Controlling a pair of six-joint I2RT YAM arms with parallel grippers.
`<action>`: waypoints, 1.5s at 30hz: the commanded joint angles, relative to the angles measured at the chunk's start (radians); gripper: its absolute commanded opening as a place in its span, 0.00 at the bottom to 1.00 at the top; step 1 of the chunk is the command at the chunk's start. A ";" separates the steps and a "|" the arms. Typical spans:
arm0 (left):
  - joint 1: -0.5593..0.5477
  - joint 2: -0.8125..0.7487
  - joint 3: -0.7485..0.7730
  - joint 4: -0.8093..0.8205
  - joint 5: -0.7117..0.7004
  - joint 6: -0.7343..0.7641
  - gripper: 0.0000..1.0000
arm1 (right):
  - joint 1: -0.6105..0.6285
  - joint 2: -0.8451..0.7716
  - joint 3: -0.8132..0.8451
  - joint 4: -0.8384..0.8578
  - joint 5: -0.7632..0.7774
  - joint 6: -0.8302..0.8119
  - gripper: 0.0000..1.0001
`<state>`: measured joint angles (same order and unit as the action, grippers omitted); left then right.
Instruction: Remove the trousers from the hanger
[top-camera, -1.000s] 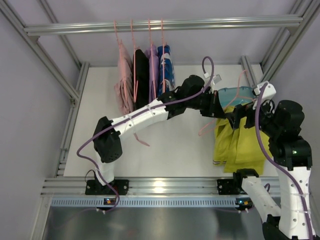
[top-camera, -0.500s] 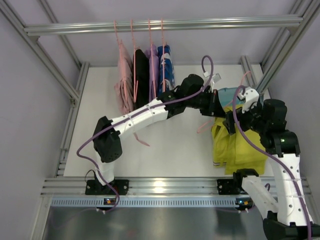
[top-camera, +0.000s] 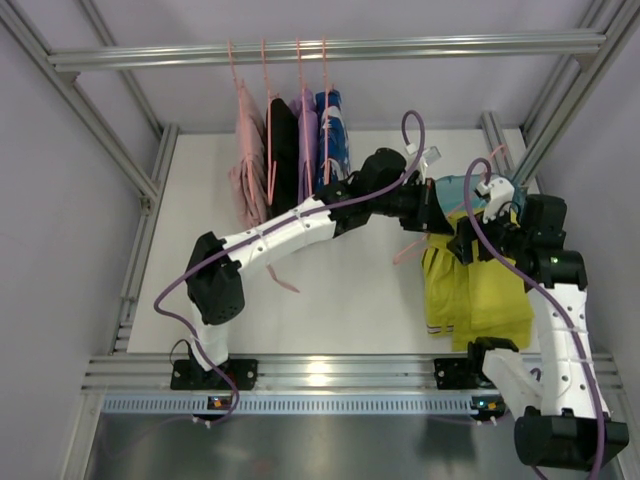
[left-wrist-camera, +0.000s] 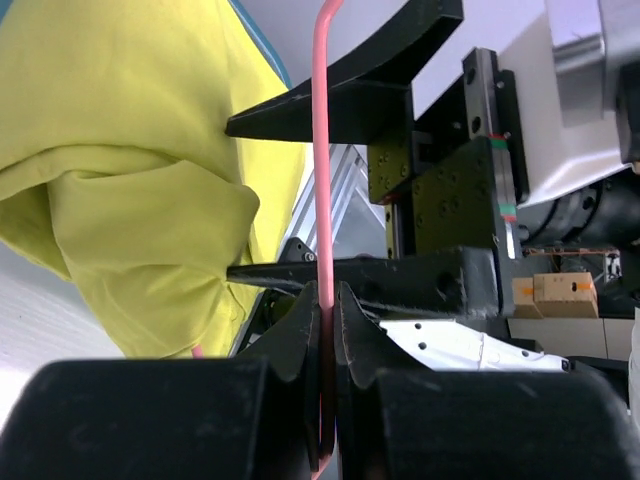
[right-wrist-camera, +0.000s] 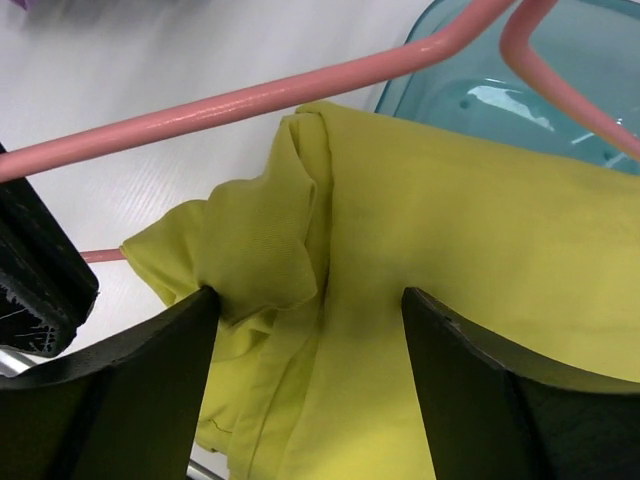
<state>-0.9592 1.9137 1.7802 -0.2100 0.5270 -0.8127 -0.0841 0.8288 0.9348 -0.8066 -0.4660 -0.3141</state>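
at the right of the table (top-camera: 330, 300), the left tool (left-wrist-camera: 327, 300) was clenched on the thin pink wire of the hanger (left-wrist-camera: 322, 150). yellow trousers (left-wrist-camera: 120, 180) hung from the hanger and spilled down onto the table, just beside a teal bin (right-wrist-camera: 560, 90). the right tool (right-wrist-camera: 308, 305) was released, its fingers (right-wrist-camera: 140, 390) spread on either side of a bunched fold of the trousers and not pinching it. at the back of the table, left of both tools, more garments (top-camera: 290, 140) hung from a rail (top-camera: 400, 47).
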 joint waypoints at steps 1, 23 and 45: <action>0.005 -0.097 0.031 0.236 0.034 -0.017 0.00 | -0.043 0.016 -0.030 0.037 -0.042 -0.046 0.73; 0.022 -0.104 -0.062 0.239 -0.016 -0.036 0.00 | -0.112 -0.076 0.390 0.023 -0.349 0.127 0.00; 0.060 -0.108 -0.171 0.215 -0.028 -0.023 0.00 | -0.098 0.004 0.947 0.178 0.049 0.231 0.00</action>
<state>-0.9165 1.8374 1.6257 0.0006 0.5354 -0.8619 -0.1856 0.8417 1.7592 -0.9127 -0.5102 -0.0982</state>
